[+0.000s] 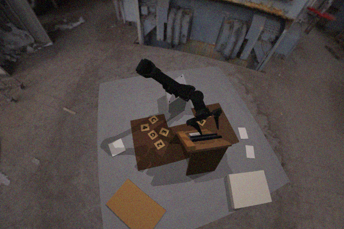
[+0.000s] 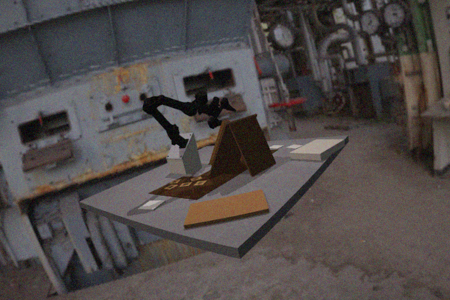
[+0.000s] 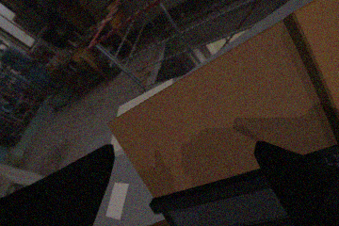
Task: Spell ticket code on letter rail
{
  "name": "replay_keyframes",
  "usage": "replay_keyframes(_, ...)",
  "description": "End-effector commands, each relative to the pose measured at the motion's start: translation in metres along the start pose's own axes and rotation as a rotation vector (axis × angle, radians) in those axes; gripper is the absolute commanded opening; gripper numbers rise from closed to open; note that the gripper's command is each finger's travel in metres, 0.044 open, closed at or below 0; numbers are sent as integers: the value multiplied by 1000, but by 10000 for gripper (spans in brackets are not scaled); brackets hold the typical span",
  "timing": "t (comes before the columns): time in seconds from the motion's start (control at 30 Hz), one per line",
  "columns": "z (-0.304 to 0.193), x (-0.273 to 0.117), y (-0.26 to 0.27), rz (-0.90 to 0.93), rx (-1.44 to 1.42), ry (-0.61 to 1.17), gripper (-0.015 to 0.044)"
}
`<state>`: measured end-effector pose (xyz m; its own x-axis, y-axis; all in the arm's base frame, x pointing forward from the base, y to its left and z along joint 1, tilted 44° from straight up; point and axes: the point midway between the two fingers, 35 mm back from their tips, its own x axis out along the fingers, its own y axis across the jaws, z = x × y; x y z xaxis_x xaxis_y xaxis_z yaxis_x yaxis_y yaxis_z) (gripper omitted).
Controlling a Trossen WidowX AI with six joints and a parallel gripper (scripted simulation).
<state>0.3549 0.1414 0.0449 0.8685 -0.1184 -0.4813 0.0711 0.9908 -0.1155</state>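
Note:
My gripper [image 1: 209, 130] [image 2: 227, 115] [image 3: 185, 145] is open and empty, high over the slanted wooden board [image 1: 210, 144] [image 3: 252, 85]. The black letter rail [image 1: 206, 137] [image 3: 210, 187] crosses the board; no letter tile shows in its visible part. A white strip [image 1: 194, 133] lies just above the rail, its print unreadable. On the brown mat left of the board lie tiles C [image 1: 153, 119], 4 [image 1: 145, 127], G [image 1: 152, 134], 3 [image 1: 164, 131] and one like 2 or Z [image 1: 159, 144]. Tile B [image 1: 201, 122] lies behind the board, partly covered by the gripper.
The brown mat [image 1: 145, 161] runs under the board. A white card [image 1: 116, 147] [image 2: 151, 204] lies at its left. An orange slab [image 1: 135, 203] [image 2: 227, 208] and a cream block [image 1: 249, 189] [image 2: 314, 149] lie in front. Two white cards [image 1: 242, 133] [image 1: 250, 151] lie to the right.

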Motion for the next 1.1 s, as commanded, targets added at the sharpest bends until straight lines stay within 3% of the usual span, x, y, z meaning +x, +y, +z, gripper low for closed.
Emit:
replay_keyframes(0.0, -70, -18, -11, -78, -137, 70, 440)
replay_keyframes(0.3, -159, -79, -86, -263, -522, 79, 440)
replay_keyframes(0.87, -162, -85, -94, -277, -567, 72, 440)
replay_keyframes(1.07, -150, -69, -51, -184, -875, 209, 440)
